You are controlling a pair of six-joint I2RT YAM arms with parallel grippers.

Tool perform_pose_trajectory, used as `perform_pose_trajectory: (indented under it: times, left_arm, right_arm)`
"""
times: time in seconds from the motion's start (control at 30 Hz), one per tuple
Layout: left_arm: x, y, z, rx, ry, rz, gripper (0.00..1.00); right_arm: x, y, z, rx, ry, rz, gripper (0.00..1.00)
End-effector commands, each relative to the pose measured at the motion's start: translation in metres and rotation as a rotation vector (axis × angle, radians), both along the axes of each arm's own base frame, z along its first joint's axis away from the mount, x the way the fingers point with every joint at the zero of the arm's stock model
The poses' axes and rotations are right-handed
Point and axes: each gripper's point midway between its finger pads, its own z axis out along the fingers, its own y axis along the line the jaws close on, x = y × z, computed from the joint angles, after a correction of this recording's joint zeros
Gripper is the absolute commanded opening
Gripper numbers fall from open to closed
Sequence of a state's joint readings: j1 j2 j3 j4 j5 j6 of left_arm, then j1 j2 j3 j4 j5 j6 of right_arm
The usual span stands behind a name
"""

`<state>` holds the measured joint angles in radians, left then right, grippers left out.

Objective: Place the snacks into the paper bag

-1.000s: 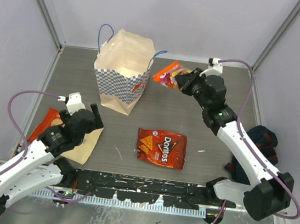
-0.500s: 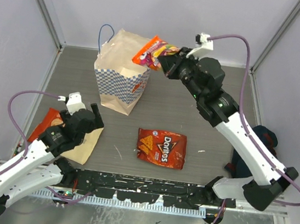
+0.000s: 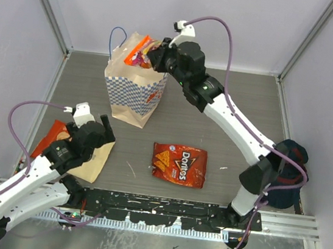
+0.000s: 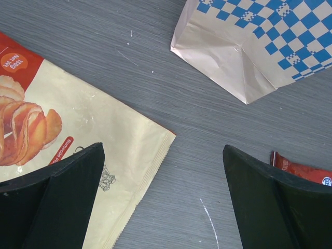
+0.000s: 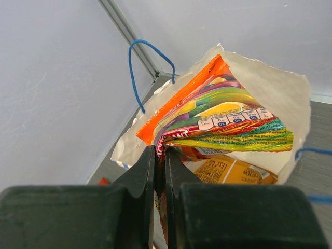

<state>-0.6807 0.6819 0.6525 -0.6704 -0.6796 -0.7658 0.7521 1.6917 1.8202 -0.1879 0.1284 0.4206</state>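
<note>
My right gripper (image 3: 152,59) is shut on an orange candy pack (image 3: 138,51) with a white label and holds it over the open mouth of the paper bag (image 3: 135,93). In the right wrist view the pack (image 5: 218,116) hangs in the bag's opening (image 5: 282,93), above a yellow packet (image 5: 228,171) lying inside. The red Doritos bag (image 3: 179,163) lies flat mid-table. My left gripper (image 3: 99,129) is open over the right edge of a cream and red chip packet (image 3: 80,153), seen closer in the left wrist view (image 4: 72,140).
A dark navy cloth bag (image 3: 289,171) lies at the right side by the right arm's base. The paper bag's checked corner (image 4: 249,46) and the Doritos bag's edge (image 4: 298,168) show in the left wrist view. Metal frame posts stand at the back corners.
My right arm has swung left from beside the paper bag to above its mouth, carrying the orange pack. The left arm has not moved.
</note>
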Motion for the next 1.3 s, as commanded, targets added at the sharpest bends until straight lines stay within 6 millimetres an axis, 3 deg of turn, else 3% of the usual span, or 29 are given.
perform_pose_trajectory:
  times: [0.0,0.13,0.27,0.3,0.33,0.43,0.63,0.8,0.87,0.93,1.0,1.13,1.27]
  left_arm:
    - [0.004,0.0,0.011,-0.021,-0.043,0.009,0.98]
    - [0.0,0.002,0.011,-0.024,-0.048,0.01,0.98]
    - [-0.002,0.006,0.011,-0.022,-0.054,0.019,0.98]
    - [-0.002,0.007,0.011,-0.023,-0.055,0.021,0.98]
    - [-0.003,0.007,0.011,-0.023,-0.056,0.022,0.98]
    - [-0.003,0.007,0.01,-0.025,-0.055,0.02,0.98]
    - [-0.001,0.005,0.009,-0.024,-0.051,0.02,0.98]
    - [-0.001,0.006,0.009,-0.023,-0.053,0.022,0.98]
    - [-0.001,0.006,0.01,-0.022,-0.054,0.023,0.98]
    - [-0.002,0.007,0.01,-0.023,-0.057,0.024,0.98]
    - [-0.002,0.007,0.01,-0.027,-0.06,0.024,0.98]
    - [-0.003,0.007,0.007,-0.035,-0.061,0.023,0.98]
    - [-0.002,0.004,0.004,-0.034,-0.053,0.016,0.98]
  right_arm:
    - [0.02,0.022,0.027,0.048,-0.095,0.01,0.01]
    - [0.045,0.041,0.005,0.017,-0.07,-0.009,0.01]
    - [0.057,0.059,-0.019,-0.011,-0.016,0.015,0.01]
    - [0.058,0.062,-0.026,-0.016,-0.001,0.027,0.08]
    - [0.057,0.066,-0.034,-0.023,0.017,0.038,0.21]
    - [0.056,0.064,-0.048,-0.036,0.05,0.033,0.43]
    - [0.041,0.046,-0.029,-0.037,0.024,0.023,0.52]
    - [0.005,0.03,0.008,-0.029,-0.036,0.049,0.51]
    - [-0.017,0.021,0.011,-0.049,-0.054,0.053,0.51]
    - [-0.041,0.006,0.016,-0.042,-0.075,0.052,0.51]
    - [-0.071,-0.021,0.031,0.004,-0.111,0.052,0.52]
    - [-0.103,-0.068,0.01,0.013,-0.084,0.001,0.54]
    - [-0.122,-0.099,-0.039,-0.052,0.016,-0.041,0.53]
